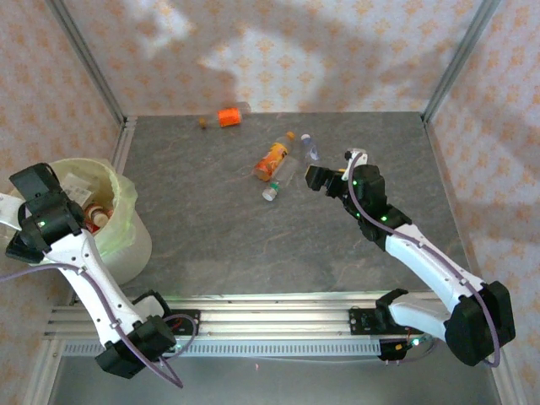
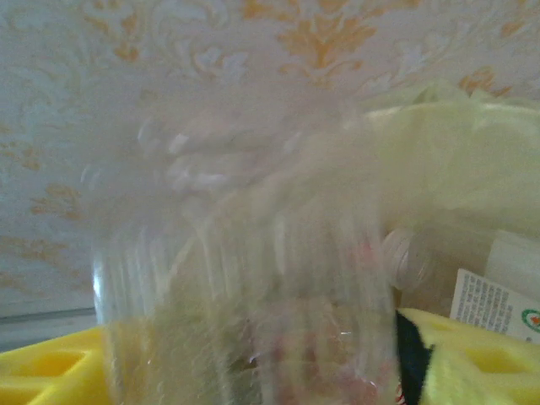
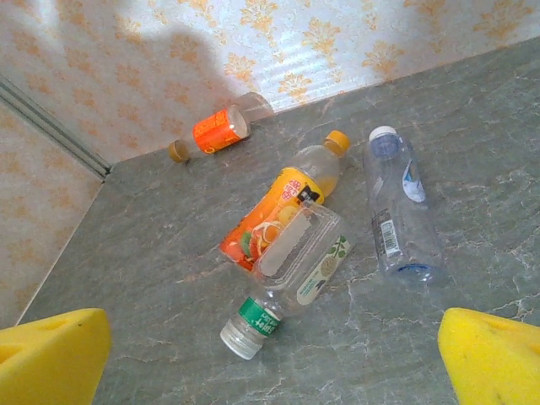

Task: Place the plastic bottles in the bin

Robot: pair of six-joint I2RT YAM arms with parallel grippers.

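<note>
The white bin [image 1: 126, 245] with its pale yellow-green liner [image 2: 472, 160] stands at the left, with bottles [image 1: 95, 216] inside it. My left gripper [image 1: 51, 207] hangs over its rim. A clear plastic bottle [image 2: 253, 278], smeared by motion, sits loose between its spread yellow fingers [image 2: 42, 371]. On the grey table lie an orange-yellow juice bottle [image 3: 278, 211], a clear bottle with a green neck band [image 3: 291, 274] leaning across it, and a clear blue-labelled bottle [image 3: 401, 211]. An orange-labelled bottle [image 3: 215, 128] rests by the back wall. My right gripper [image 3: 277, 342] is open above the table, nearest the blue-labelled bottle.
Patterned walls with metal corner posts [image 1: 93, 67] close the table in at the back and sides. The aluminium rail [image 1: 270, 312] carrying both arm bases runs along the near edge. Bare grey tabletop [image 1: 236, 245] lies between the bin and the right arm.
</note>
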